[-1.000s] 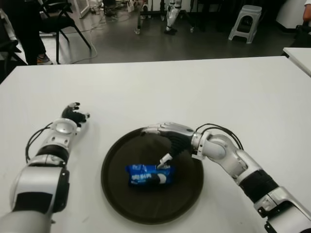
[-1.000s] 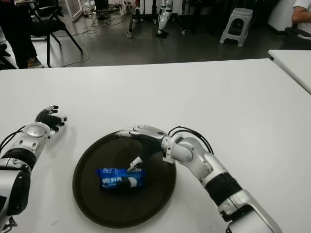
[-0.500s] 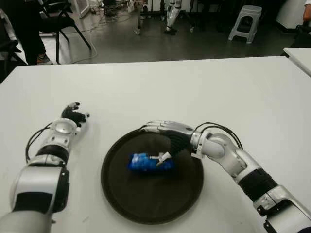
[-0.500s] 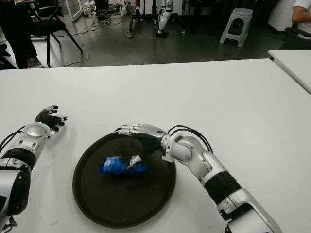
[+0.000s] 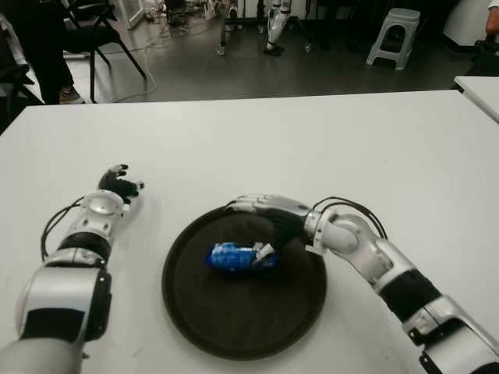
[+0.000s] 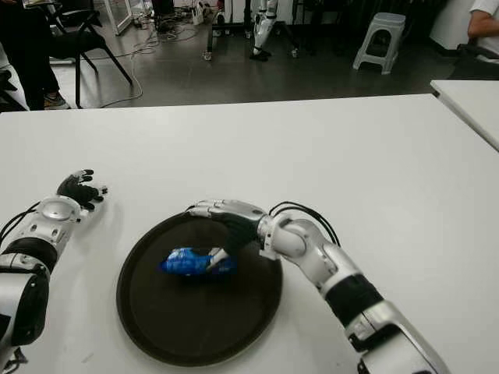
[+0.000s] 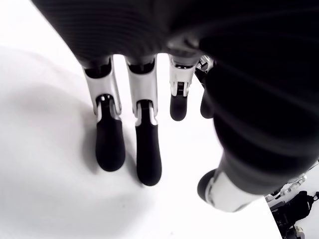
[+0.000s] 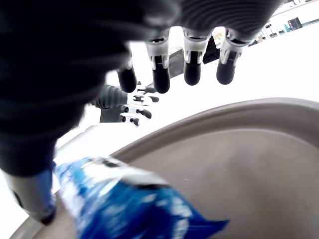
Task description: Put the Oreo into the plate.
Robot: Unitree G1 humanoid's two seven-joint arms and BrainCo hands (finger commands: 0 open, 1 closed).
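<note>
Our Oreo pack is down in the plate; we judge the release step nearly done.

On the white table (image 5: 374,148) the dark plate (image 5: 195,327) holds the blue Oreo pack (image 5: 234,256) near its middle. Our right hand (image 5: 269,218) hovers over the plate's far edge, fingers extended, thumb tip against the pack, gripping nothing. Next we should lift away without dragging it. Our left hand (image 5: 118,184) shows left of the plate, fingers relaxed.

Both arms are clad in silver shells with black joint bands. Black cables are looped at each wrist. The left hand (image 5: 118,185) and right hand (image 5: 269,220) are built of silver knuckles and black fingertips (image 7: 110,149).
</note>
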